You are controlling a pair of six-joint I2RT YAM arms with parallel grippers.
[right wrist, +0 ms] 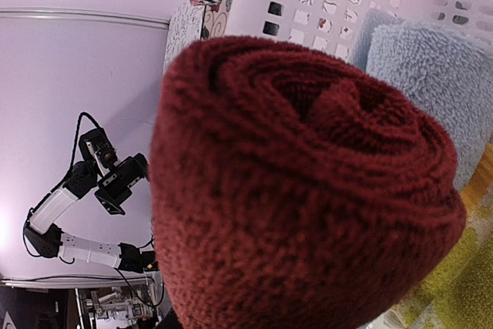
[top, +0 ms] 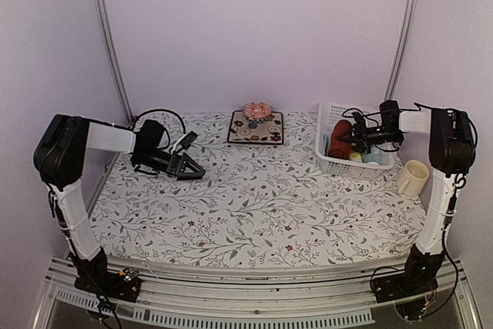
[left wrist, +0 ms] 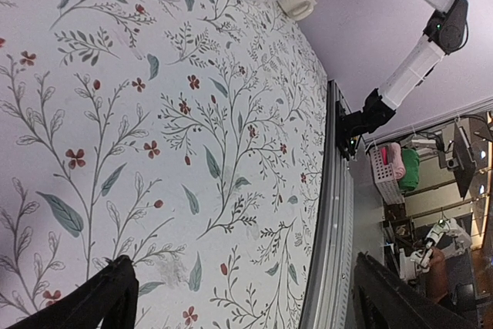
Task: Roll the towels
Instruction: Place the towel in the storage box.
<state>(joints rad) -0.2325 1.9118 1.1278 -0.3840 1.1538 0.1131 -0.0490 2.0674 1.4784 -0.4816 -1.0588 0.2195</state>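
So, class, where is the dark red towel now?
Top view: the dark red towel sits in the white basket, far right of the table, beside the pale blue towel.

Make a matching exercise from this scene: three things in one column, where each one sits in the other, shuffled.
Things:
1. dark red towel
2. cream mug
3. dark floral mat

Places:
A. at the back middle of the table
B. rolled up, in the white basket
C. on the table, just right of the basket

Pairs: 1-B, 2-C, 3-A
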